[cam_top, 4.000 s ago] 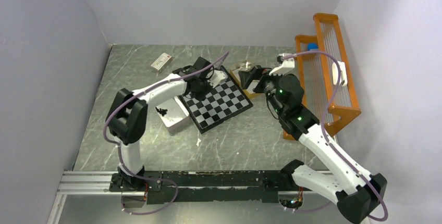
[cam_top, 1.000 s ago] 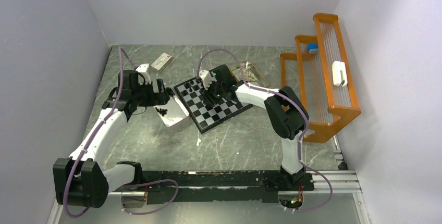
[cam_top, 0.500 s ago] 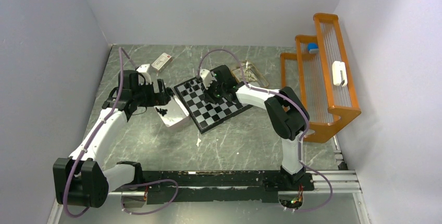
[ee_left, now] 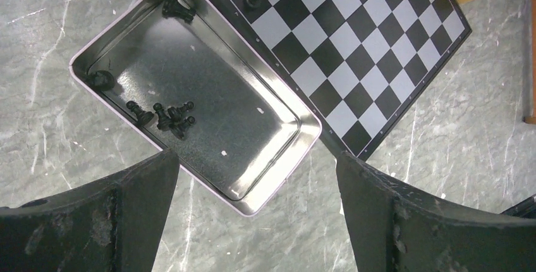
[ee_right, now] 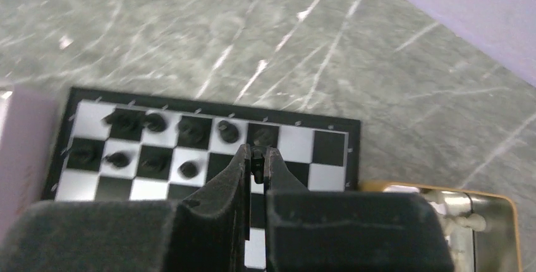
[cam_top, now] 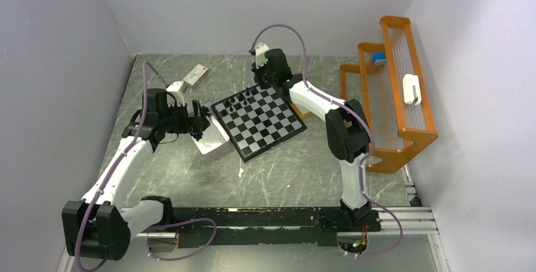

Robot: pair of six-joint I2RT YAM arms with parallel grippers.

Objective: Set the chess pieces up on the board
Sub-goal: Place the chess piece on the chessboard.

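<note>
Up and back goes the right gripper point(ee_right: 256, 158): a moment ago it was low over the middle of the chessboard point(cam_top: 265, 126), and now it hangs above the board's far edge. Its fingers are shut tight. A small dark bit shows between the tips, but I cannot tell if it is a piece. Some black chess pieces point(ee_right: 189, 129) stand in two rows at the board's far left corner. They look blurry, so their kinds are hard to tell. The left gripper point(ee_left: 254, 157) hangs over a metal tin point(ee_left: 240, 126) right beside the board's left side. Its fingers are wide apart and cut off at the picture's bottom. More black pieces point(ee_left: 170, 117) lie in the tin. A tan tray point(ee_right: 436, 199) by the board's far right side is cut off.
</note>
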